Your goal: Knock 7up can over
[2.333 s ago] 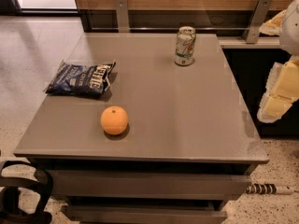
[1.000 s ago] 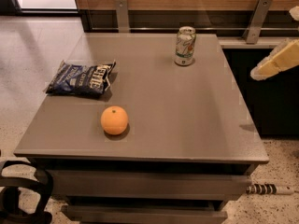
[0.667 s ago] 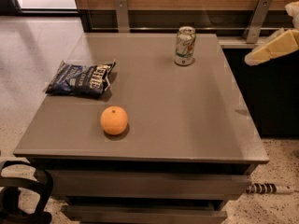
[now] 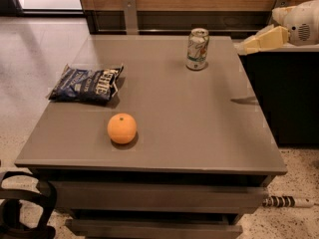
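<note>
The 7up can (image 4: 197, 49) stands upright near the far right part of the grey table (image 4: 199, 133). It has a whitish-silver body with green and red markings and a silver top. My gripper (image 4: 247, 46) is pale yellow and comes in from the right edge of the camera view. It hovers just off the table's far right edge, to the right of the can and about level with its upper half, with a gap between them. The white arm housing (image 4: 300, 21) is behind it.
An orange (image 4: 121, 128) sits on the front left part of the table. A dark blue chip bag (image 4: 88, 84) lies at the left. A wooden wall with metal brackets (image 4: 130, 14) runs behind the table. A dark counter (image 4: 289, 93) stands to the right.
My gripper has moved back along the right edge and swung left and slightly down towards the can. The can, orange and chip bag have not moved.
</note>
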Robot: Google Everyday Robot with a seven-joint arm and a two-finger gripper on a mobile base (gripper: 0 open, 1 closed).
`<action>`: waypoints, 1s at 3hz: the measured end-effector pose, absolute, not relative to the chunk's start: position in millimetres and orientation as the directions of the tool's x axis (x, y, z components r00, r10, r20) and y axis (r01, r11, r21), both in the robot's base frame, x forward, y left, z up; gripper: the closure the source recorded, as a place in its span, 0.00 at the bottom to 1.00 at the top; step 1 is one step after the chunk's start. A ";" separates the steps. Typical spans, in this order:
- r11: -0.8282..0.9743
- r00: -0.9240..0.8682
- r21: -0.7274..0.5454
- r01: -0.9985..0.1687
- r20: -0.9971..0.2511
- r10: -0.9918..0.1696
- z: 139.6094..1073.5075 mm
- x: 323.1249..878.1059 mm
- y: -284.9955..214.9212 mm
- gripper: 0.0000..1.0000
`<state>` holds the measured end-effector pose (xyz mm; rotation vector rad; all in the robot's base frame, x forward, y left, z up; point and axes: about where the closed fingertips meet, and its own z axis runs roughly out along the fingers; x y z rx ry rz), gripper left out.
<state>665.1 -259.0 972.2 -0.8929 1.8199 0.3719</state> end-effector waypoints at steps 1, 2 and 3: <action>0.676 -0.144 -0.119 -0.727 -0.937 -0.319 969.0 691.8 -239.0 0.00; 0.676 -0.147 -0.114 -0.728 -0.937 -0.316 965.0 694.5 -234.7 0.00; 0.674 -0.125 -0.103 -0.731 -0.951 -0.282 954.7 710.1 -227.0 0.00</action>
